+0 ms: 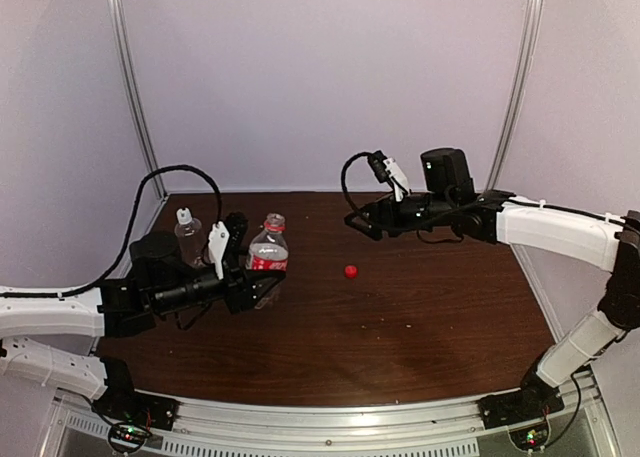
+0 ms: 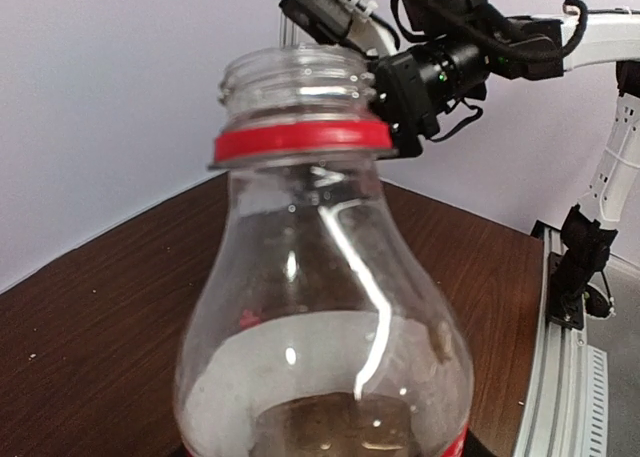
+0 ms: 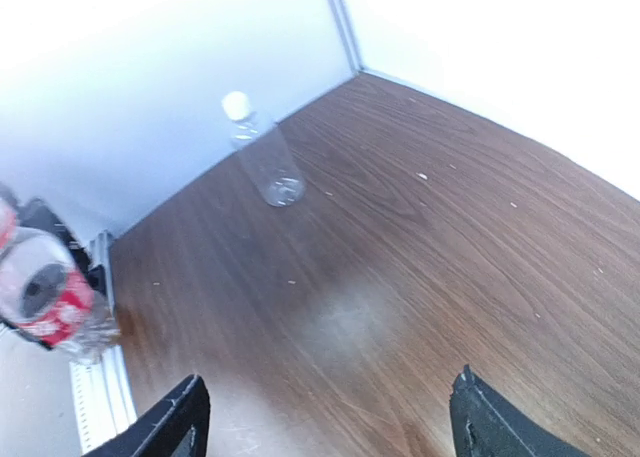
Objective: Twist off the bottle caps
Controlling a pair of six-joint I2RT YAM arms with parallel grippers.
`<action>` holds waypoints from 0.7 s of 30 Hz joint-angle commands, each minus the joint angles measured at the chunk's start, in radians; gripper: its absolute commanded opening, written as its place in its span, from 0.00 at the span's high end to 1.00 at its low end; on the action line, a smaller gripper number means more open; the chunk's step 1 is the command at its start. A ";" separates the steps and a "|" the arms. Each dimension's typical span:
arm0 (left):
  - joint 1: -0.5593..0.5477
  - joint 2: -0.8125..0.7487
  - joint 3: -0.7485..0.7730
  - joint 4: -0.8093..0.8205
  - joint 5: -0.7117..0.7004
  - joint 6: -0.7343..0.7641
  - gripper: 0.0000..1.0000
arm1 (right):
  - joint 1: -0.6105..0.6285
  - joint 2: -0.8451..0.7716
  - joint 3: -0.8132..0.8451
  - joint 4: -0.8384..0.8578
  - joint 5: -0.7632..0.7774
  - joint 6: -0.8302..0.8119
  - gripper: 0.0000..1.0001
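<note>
You're halfway through, by the look of it: one cap off, one to go. Start at the far left, where the plain bottle stands upright just left of the labelled bottle and a little further back. Its white cap is still screwed on, and nothing touches it. The labelled bottle itself is held in the air above the left side of the table. The left wrist view shows its threaded neck bare and open, with only the red ring below the threads. Your left gripper is partly closed round the lower body of that bottle and appears to be holding it up. To the right of the labelled bottle, clear of it, the red cap lies loose on the wood, touching neither gripper. Further right again, and higher, your right gripper hangs above the table with its fingers spread wide and nothing between them — it is empty. What's left, I judge, is the white cap — you'd need to secure the plain bottle and bring the free gripper over to it.
</note>
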 commanded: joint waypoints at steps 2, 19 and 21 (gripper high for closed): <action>0.001 0.031 -0.006 0.078 0.082 0.036 0.58 | 0.072 -0.093 0.056 -0.050 -0.221 0.002 0.14; -0.003 0.134 0.049 0.134 0.200 0.002 0.54 | 0.283 0.124 0.363 -0.236 -0.213 -0.057 0.23; -0.003 0.131 0.046 0.136 0.201 0.001 0.54 | 0.286 0.137 0.367 -0.239 -0.220 -0.059 0.29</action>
